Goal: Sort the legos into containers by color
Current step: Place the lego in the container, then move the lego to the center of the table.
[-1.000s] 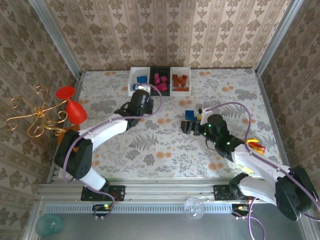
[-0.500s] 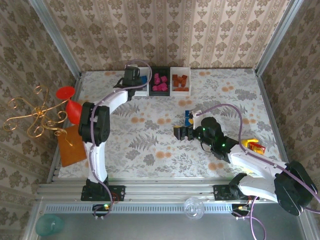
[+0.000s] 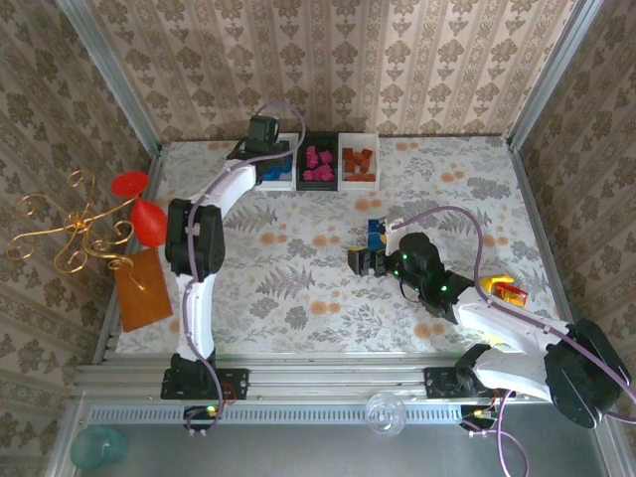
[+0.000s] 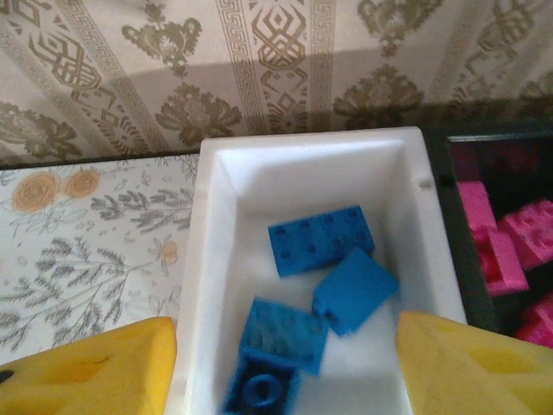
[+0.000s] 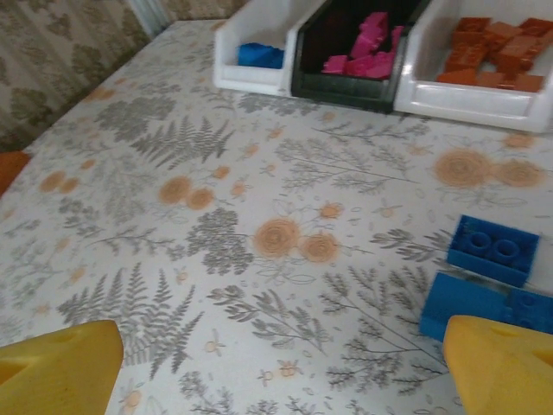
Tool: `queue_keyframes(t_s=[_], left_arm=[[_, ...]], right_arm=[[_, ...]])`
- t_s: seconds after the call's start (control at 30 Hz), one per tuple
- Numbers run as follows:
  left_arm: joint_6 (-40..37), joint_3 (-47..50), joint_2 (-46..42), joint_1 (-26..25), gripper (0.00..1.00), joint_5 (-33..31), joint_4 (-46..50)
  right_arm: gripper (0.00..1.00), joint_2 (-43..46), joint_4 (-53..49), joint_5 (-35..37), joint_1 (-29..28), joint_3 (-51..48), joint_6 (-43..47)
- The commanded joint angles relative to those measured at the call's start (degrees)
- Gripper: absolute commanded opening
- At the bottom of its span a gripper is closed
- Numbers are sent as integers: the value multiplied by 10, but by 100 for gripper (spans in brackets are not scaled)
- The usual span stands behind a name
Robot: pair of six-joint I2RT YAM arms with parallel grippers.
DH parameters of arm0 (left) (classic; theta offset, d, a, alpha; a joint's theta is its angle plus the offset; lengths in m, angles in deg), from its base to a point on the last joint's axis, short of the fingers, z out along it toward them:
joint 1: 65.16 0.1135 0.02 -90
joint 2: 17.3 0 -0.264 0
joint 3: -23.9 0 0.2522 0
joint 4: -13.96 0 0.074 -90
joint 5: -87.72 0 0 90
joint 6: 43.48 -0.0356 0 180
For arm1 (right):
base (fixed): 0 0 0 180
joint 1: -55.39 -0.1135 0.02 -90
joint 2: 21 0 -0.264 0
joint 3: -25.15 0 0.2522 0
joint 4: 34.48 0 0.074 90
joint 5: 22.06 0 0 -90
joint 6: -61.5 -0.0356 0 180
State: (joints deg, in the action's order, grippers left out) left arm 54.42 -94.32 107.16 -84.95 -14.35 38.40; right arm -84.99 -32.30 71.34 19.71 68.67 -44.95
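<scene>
Holding four blue legos (image 4: 321,245), white bin (image 4: 210,259), two loose bricks (image 5: 492,249)

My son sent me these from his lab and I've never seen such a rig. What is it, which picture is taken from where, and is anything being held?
Two robot arms, a left arm and a right arm, are bolted at the table's near edge, each ending in a two-finger gripper. The wide picture comes from a fixed camera above and behind them. The other two come from cameras on the wrists, so the yellow shapes at the bottom are each gripper's own fingers. The left gripper hovers open over a white bin holding blue bricks. Next to it stand a black bin with pink bricks and another white bin with orange-brown bricks. The right gripper is open too, above the flowered table near two loose blue bricks. Neither holds anything.
</scene>
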Motion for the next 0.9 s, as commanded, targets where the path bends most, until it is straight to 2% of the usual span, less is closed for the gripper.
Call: queue_keyframes(t_s=[0.0, 0.17, 0.37, 0.5, 0.7, 0.77, 0.87], left_arm=[[27, 94, -120, -14, 72, 56, -57], [68, 309, -269, -52, 74, 112, -158], [101, 483, -392, -90, 75, 163, -195], [123, 533, -442, -108, 75, 191, -185], [107, 560, -477, -137, 76, 201, -120], [100, 577, -481, -140, 76, 226, -126], [89, 622, -483, -140, 76, 284, -186]], right_arm=[[97, -9, -34, 83, 0, 9, -4], [97, -32, -72, 94, 22, 25, -30], [97, -106, -140, 93, 47, 76, -52], [93, -172, -196, 92, 47, 132, -56], [83, -263, -270, 99, 47, 211, -79], [81, -283, -273, 107, 47, 224, -85], [80, -319, -279, 123, 47, 247, -80]])
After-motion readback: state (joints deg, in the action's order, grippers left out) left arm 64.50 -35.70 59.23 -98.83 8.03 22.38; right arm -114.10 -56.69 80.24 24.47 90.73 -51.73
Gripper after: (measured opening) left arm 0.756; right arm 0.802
